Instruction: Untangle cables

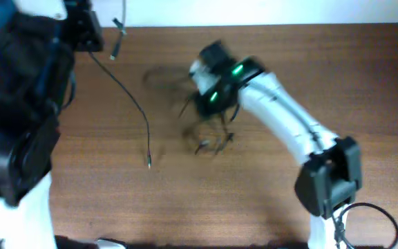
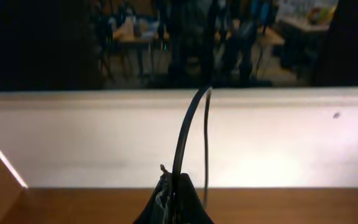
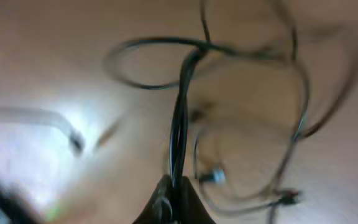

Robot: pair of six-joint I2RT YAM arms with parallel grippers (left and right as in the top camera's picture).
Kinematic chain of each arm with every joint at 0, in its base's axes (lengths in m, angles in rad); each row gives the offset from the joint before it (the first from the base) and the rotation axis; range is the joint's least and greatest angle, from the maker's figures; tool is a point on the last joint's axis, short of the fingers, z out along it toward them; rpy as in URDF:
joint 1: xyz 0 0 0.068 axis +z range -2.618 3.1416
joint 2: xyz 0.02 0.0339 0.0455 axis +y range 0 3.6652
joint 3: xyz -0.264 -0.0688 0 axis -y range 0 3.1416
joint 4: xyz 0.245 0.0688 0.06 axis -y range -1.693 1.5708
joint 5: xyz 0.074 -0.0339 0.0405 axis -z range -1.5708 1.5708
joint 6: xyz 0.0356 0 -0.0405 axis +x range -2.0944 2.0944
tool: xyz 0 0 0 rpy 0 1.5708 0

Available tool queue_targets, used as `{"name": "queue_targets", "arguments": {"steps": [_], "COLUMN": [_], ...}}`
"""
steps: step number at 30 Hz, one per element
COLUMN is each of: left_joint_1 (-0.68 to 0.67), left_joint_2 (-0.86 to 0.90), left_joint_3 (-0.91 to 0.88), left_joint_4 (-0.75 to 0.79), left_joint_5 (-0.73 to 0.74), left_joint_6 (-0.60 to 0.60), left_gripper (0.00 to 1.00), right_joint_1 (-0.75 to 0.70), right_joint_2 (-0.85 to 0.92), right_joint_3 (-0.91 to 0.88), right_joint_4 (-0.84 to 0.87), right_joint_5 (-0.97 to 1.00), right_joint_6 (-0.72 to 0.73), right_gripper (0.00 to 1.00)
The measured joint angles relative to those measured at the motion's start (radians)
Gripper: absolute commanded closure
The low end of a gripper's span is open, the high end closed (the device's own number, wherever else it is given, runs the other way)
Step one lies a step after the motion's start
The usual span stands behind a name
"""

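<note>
A tangle of thin black cables (image 1: 209,135) hangs and lies at the table's middle, under my right gripper (image 1: 209,97). In the right wrist view the right gripper (image 3: 176,190) is shut on a cable strand (image 3: 180,118) that leads up into blurred loops with small plugs (image 3: 215,176). One separate cable (image 1: 131,104) runs from the far left corner down to a plug end (image 1: 149,162). My left gripper (image 2: 174,193) is shut on that cable (image 2: 185,130) at the far left edge, held up off the table.
The wooden table (image 1: 323,76) ends at a white wall strip along the far edge (image 2: 278,143). The left arm's dark body (image 1: 19,111) fills the left side. The right arm's base (image 1: 327,176) stands at the front right.
</note>
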Motion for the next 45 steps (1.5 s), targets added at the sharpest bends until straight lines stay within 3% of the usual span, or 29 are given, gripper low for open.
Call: {"name": "queue_targets", "arguments": {"steps": [4,9,10,11,12,13,21,25,29,32,34,35,36,39,45], "left_joint_1": [0.000,0.000,0.000,0.000,0.006,0.018,0.355,0.475,0.607,0.700,0.772,0.813,0.838,0.865,0.865], "left_joint_2": [0.051,0.056,0.056,0.056,0.056,0.057,0.068,0.084,0.096,0.116,0.163,0.199,0.219,0.257,0.285], "left_joint_3": [-0.001,-0.001,-0.001,0.000,-0.001,-0.001,0.082,0.095,0.089,0.019,-0.068,-0.156,-0.229,-0.534,-0.917], "left_joint_4": [-0.022,-0.043,-0.060,-0.101,-0.145,-0.166,-0.193,0.165,0.115,-0.106,-0.293,-0.390,-0.408,-0.381,-0.140], "left_joint_5": [0.003,-0.023,-0.048,-0.079,-0.108,-0.119,-0.162,-0.286,-0.378,-0.394,-0.399,-0.397,-0.398,-0.400,-0.360], "left_joint_6": [0.000,0.000,0.000,0.000,0.000,0.000,-0.019,0.056,0.071,-0.099,-0.310,-0.488,-0.595,-0.894,-1.143], "left_gripper": [1.00,1.00,1.00,1.00,1.00,1.00,1.00,1.00,1.00,1.00,1.00,1.00,1.00,1.00,0.98], "right_joint_1": [-0.119,-0.108,-0.107,-0.108,-0.108,-0.108,-0.108,-0.108,-0.108,-0.108,-0.108,-0.108,-0.108,-0.108,-0.108], "right_joint_2": [-0.031,-0.030,-0.029,-0.028,-0.028,-0.028,-0.028,-0.028,-0.028,-0.028,-0.028,-0.028,-0.028,-0.028,-0.028], "right_joint_3": [0.073,-0.073,-0.095,-0.110,-0.117,-0.119,-0.120,-0.120,-0.120,-0.121,-0.121,-0.121,-0.121,-0.121,-0.122], "right_joint_4": [-0.096,-0.125,-0.132,-0.134,-0.142,-0.142,-0.142,-0.151,-0.157,-0.163,-0.163,-0.163,-0.163,-0.164,-0.179], "right_joint_5": [0.090,0.122,0.122,0.122,0.122,0.122,0.114,0.111,0.108,0.103,0.103,0.101,0.100,0.100,0.096], "right_joint_6": [0.040,0.043,0.044,0.046,0.048,0.053,0.055,0.055,0.054,0.054,0.054,0.055,0.055,0.054,0.053], "right_gripper": [0.96,0.93,0.76,0.34,0.11,0.03,0.01,0.01,0.01,0.01,0.01,0.01,0.01,0.01,0.00]}}
